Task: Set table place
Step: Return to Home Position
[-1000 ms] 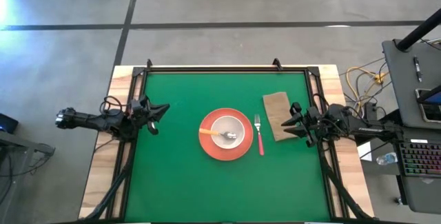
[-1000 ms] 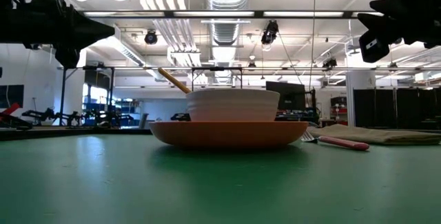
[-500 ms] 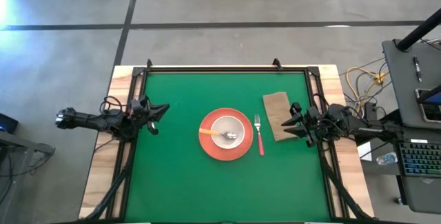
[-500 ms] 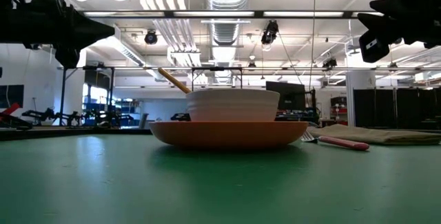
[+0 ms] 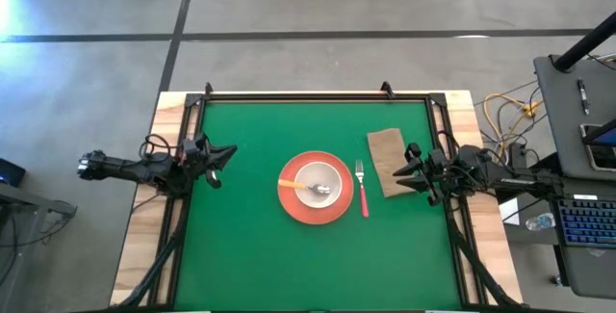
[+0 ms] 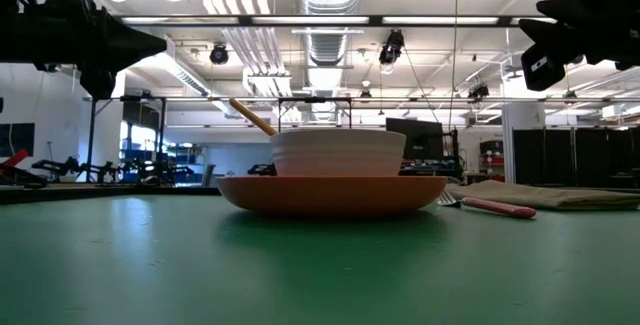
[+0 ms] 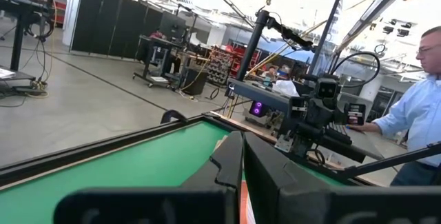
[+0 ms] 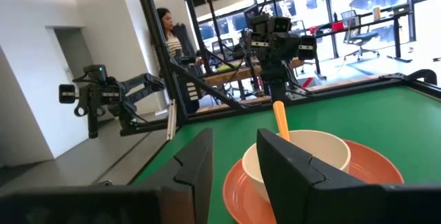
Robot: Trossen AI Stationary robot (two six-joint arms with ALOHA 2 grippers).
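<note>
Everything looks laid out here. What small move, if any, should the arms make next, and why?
Probably none beyond keeping both arms parked. The spoon sits in the bowl on the plate, the fork lies beside it, and the napkin beyond. The left gripper hangs at the table's left edge; the right gripper, open and empty, hangs above the napkin's outer edge.

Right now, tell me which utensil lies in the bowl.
The spoon: its yellow-orange handle sticks out of the bowl on the plate. The pink-handled fork lies flat on the table, between the plate and the napkin.
</note>
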